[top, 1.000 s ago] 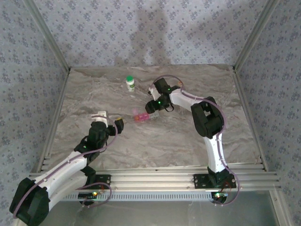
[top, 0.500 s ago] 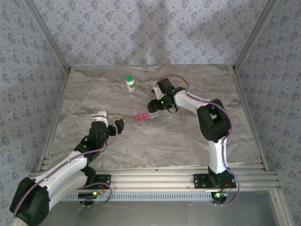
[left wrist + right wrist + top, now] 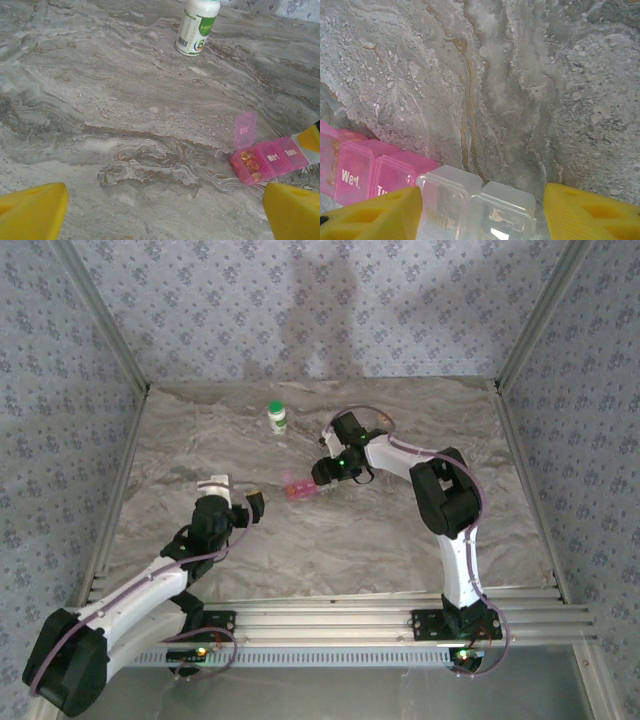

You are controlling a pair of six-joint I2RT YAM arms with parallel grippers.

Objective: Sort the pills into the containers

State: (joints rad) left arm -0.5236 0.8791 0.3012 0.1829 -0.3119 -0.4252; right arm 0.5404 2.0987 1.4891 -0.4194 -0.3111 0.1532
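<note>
Use the pill case (image 3: 300, 488) as your reference point. It lies flat on the marbled table (image 3: 400, 540), a strip that is part pink and part clear.

**Pills.** In the left wrist view, the end compartment of the pink part has its lid (image 3: 245, 131) standing upright. Amber capsules (image 3: 250, 162) lie inside that compartment. The next two pink compartments, marked "Wed." and "Tues.", have their lids down.

**Right gripper.** The right gripper (image 3: 482, 215) is at the clear end of the pill case. Its yellow fingertips (image 3: 375, 215) straddle that end, one on each side, with two clear compartments between them. The fingers stand partly apart. One fingertip sits against the case wall and the other is just beside it. You cannot tell whether the pads are actually clamping the case.

**Left gripper.** The left gripper (image 3: 238, 495) sits on the near-left side of the pill case, near it but not touching. Its jaws are spread wide with only bare table between them. From its own camera, the pink end of the case lies ahead and off to one side, just beyond one fingertip.

**White bottle.** The white bottle (image 3: 277, 417) with the green cap stands upright beyond the pill case, towards the back wall. It is well apart from the case and from both grippers.
</note>
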